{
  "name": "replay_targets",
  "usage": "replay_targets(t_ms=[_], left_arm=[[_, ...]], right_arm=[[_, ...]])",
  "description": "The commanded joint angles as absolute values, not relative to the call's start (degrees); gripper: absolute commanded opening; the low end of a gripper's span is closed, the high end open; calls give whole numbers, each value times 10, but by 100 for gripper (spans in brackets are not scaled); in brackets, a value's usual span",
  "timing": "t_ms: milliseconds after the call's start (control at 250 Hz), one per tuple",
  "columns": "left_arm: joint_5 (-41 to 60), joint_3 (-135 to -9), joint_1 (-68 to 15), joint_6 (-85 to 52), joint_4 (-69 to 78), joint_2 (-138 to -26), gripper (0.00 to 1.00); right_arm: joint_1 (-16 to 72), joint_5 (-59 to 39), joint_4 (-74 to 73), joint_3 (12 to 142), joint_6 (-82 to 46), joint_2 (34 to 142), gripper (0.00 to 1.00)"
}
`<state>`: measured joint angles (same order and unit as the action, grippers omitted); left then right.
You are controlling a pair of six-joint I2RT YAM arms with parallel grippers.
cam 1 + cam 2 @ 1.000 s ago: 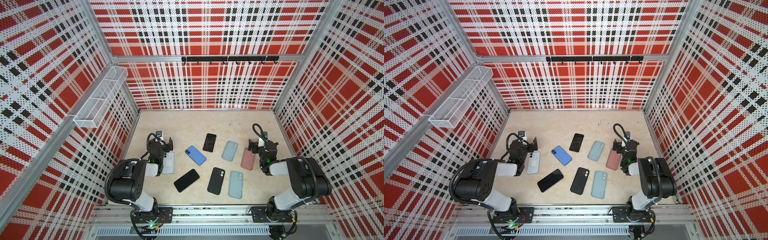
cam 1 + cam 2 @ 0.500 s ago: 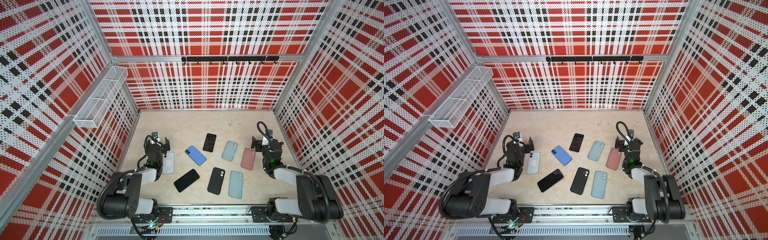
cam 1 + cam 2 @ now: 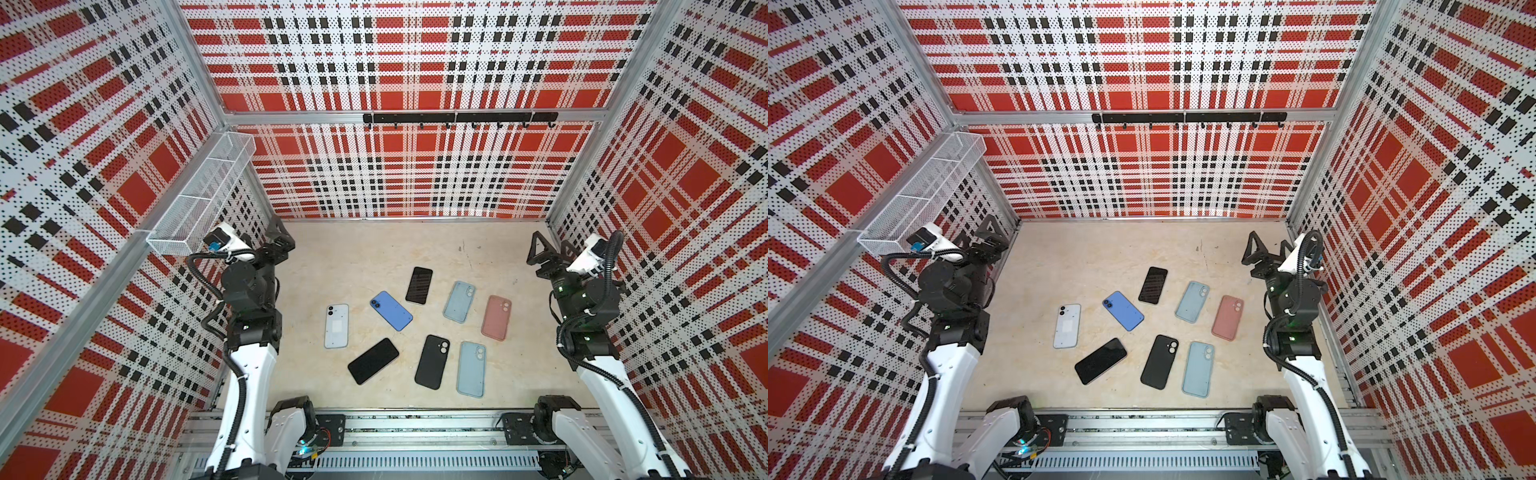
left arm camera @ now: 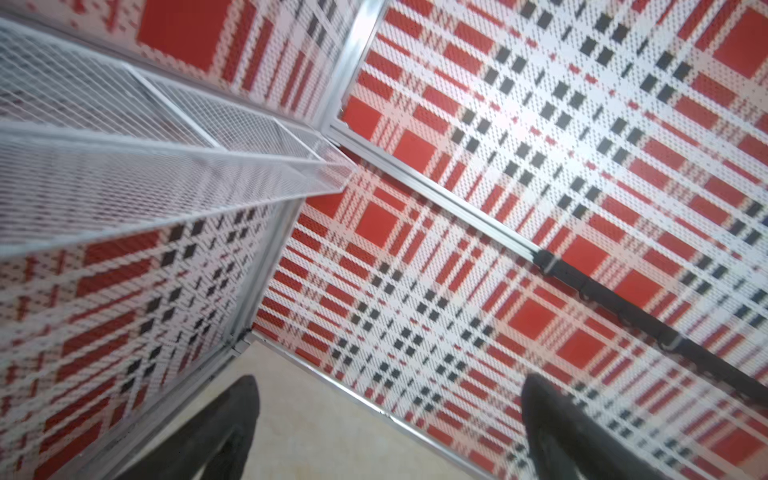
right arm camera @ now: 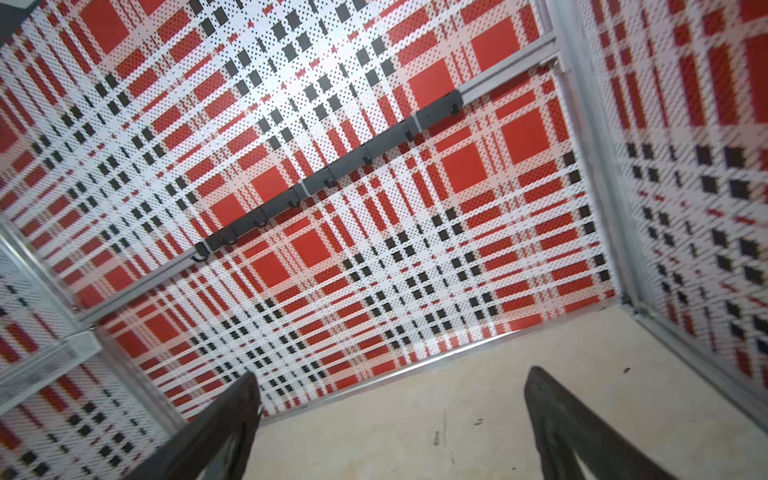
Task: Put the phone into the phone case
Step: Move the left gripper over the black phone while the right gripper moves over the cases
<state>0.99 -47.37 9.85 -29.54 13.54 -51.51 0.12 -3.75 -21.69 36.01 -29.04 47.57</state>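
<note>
Eight phones (image 3: pixel 373 360) and cases (image 3: pixel 496 318) are lying loose on the counter (image 3: pixel 374 245), seemingly none fitted; left gripper (image 4: pixel 388 378) and right gripper (image 5: pixel 390 372) are hanging released, empty.

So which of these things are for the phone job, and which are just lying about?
For the job: white phone, blue phone, far black phone, near black phone, black case, far light blue case, near light blue case, pink case.

Not needed: wire basket on the left wall, hook rail on the back wall.
</note>
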Motion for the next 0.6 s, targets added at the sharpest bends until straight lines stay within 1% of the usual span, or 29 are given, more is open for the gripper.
replay_targets(t_ms=[0,56,136,208,272,292,312,424,596], left_arm=[[100,-503,54,-288,66,-512,99],[96,-524,17,-247,19,-512,99],[15,-571,-53,-190,-101,-527,99],[-33,-607,-118,-150,-186,-552,99],[-51,-631,-165,-136,-239,-577,99],[-51,-639,-169,-132,-256,-586,100],[-50,-649,-195,-130,-273,-596,99],[-77,-694,-258,-134,-355,-658,99],[-104,-692,-342,-180,-368,-727,99]], right_arm=[[0,-115,-193,374,-319,484,100],[0,-142,-171,385,-311,493,100],[1,-169,-137,399,-301,504,100],[15,-169,-102,414,-283,510,100],[41,-139,-47,437,-260,514,100],[52,-126,-28,445,-235,516,100],[64,-112,-9,454,-220,518,100],[123,-35,72,486,-163,526,100],[154,21,111,479,-165,536,100]])
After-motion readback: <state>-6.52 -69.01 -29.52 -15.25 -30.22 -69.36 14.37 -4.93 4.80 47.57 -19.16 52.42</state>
